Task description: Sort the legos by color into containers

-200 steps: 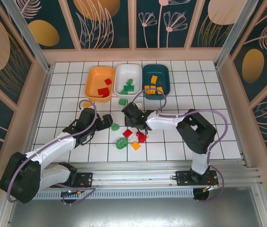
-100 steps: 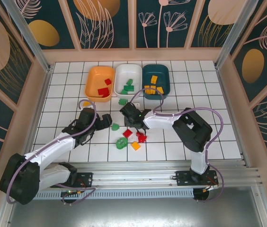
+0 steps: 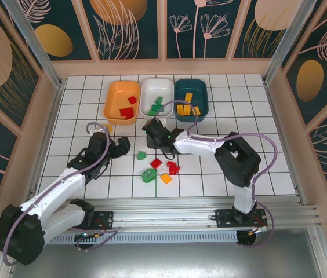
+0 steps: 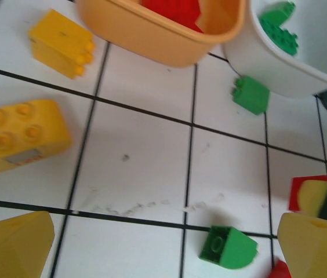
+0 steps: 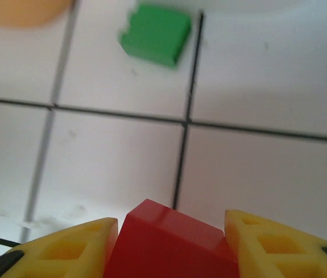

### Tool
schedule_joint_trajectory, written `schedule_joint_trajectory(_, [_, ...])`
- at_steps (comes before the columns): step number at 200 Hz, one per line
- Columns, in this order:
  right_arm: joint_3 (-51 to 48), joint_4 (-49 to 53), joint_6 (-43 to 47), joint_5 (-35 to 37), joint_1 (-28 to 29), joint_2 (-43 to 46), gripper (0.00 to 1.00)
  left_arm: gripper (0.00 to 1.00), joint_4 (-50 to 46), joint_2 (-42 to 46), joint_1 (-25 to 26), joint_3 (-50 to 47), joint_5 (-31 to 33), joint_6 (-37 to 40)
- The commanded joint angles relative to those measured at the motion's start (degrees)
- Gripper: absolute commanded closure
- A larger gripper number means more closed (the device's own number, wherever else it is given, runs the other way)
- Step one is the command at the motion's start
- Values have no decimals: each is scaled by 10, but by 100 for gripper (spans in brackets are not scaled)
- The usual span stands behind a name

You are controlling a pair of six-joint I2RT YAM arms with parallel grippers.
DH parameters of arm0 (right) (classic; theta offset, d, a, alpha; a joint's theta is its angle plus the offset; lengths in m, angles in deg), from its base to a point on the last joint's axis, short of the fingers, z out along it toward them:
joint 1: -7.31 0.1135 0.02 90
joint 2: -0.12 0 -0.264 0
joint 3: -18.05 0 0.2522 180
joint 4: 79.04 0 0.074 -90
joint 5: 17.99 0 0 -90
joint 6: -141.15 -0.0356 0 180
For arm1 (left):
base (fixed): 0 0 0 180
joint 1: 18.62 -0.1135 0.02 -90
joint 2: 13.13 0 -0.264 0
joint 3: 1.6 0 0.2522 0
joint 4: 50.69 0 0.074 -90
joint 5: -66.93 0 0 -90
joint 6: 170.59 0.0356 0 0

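My right gripper (image 5: 172, 223) is shut on a red lego (image 5: 169, 246) held above the floor tiles, just in front of the bins (image 3: 152, 130). A green lego (image 5: 156, 35) lies on the tile ahead of it. The orange container (image 3: 112, 103) holds red legos, the white container (image 3: 147, 92) green ones, the teal container (image 3: 203, 99) yellow-orange ones. My left gripper (image 4: 163, 255) is open over bare tile, with a rounded green lego (image 4: 228, 248) near its right finger. Two yellow legos (image 4: 61, 43) (image 4: 18, 136) lie to its left.
Loose legos lie on the tiles in front of the arms: a green one (image 3: 142, 155), two red ones (image 3: 156, 164) (image 3: 173, 168), another green (image 3: 148, 175) and an orange one (image 3: 166, 178). Walls close in the tiled floor at the back, left and right.
My right gripper closed on the red lego and moved up-left toward the bins. The left arm drew back slightly to the left, still open.
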State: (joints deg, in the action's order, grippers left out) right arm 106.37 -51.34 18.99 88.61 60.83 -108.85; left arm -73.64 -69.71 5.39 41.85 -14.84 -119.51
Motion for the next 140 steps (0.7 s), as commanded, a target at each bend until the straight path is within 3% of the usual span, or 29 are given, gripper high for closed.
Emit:
schedule_joint_trajectory(1, [49,-25,45,2,1,10,59,1,-51,14,-32,8,27,-26])
schedule_joint_trajectory(24, [109,-58,97,-41,-3,-36,60,1,-50,19,-66,-6,-11,-51])
schedule_joint_trajectory(64, [176,-112,149,-85,-24,-79,60,2,30,42,-82,-47,-156,-53])
schedule_joint_trajectory(140, [414,-45,181,-149,-70,-260,57,1,-15,100,-83,-60,-105,-68])
